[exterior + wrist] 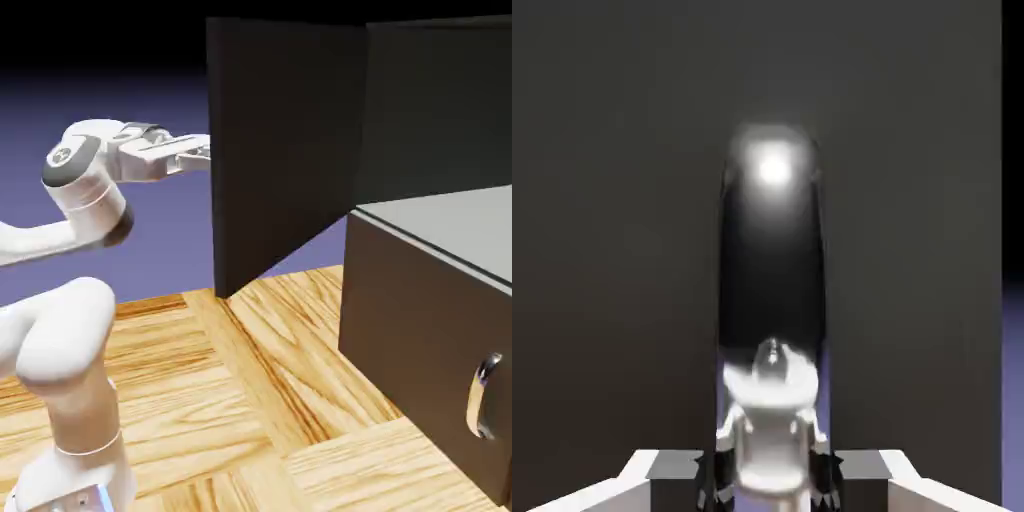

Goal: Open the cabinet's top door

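- Exterior view shows the cabinet (440, 300) filling the right side of the frame, with the top door (285, 150) swung wide out as a tall dark panel in the upper middle, its free edge toward the left.
- At that free edge, in the upper left, the gripper (200, 152) meets the door, the arm stretched level so a pull follows the door's swing.
- Hand view has the curved silver handle (772, 250) running up the centre, large and close, against the dark panel.
- Its lower end sits between the grey fingertips (717, 470) at the bottom edge, so the fingers look pinched on the handle.
- The lower panel's handle (484, 395) at the lower right is untouched; that panel stays shut.
- Judging by the wide angle, the opening looks largely done.
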